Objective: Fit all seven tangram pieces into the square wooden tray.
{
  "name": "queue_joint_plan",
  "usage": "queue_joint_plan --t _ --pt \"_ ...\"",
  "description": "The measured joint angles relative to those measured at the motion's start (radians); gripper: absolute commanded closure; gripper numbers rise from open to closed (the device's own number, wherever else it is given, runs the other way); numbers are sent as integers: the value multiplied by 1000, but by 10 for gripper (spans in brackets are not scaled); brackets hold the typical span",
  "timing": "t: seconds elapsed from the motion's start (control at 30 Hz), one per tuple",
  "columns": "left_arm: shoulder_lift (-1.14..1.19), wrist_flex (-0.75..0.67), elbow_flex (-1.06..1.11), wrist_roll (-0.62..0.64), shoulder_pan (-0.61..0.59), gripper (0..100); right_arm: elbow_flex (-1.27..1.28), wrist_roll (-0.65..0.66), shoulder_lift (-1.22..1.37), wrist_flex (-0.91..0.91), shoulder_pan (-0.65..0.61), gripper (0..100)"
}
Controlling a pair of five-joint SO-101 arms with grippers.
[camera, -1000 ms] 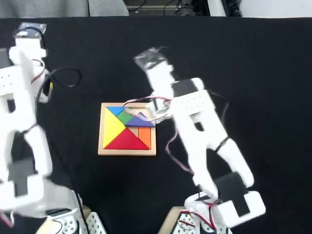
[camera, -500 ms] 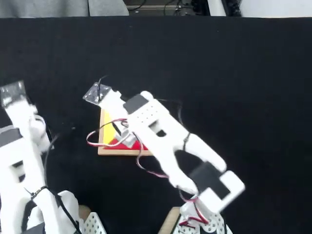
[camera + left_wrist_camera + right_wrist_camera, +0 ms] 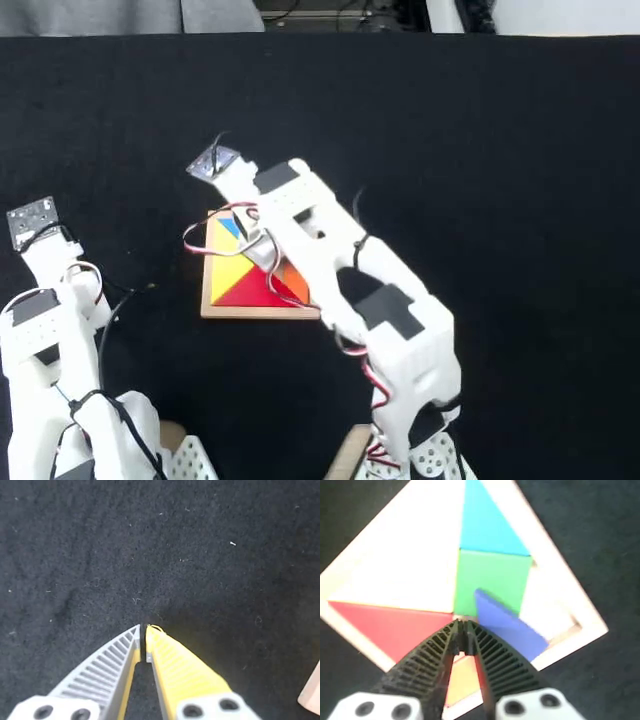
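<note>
- Square wooden tray [image 3: 255,312], on the black cloth [image 3: 150,540] between the arms: the dark blue triangle [image 3: 507,622] lies tilted across the green square [image 3: 492,575] with bare floor beside it, apparently unseated.
- Right gripper [image 3: 464,630], jaws pressed together and empty, has swung from the tray's far right corner to over its middle.
- Left gripper [image 3: 144,630], also closed on nothing, has drawn back; one fit seemingly remains.
</note>
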Motion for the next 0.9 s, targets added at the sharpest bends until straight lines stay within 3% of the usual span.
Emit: queue_joint_plan --t 0.53,0.9 --pt "0 0 6 0 0 970 -101 0 61 -6 83 988" --pt "0 0 6 0 26 970 -72 2 -40 166 121 988"
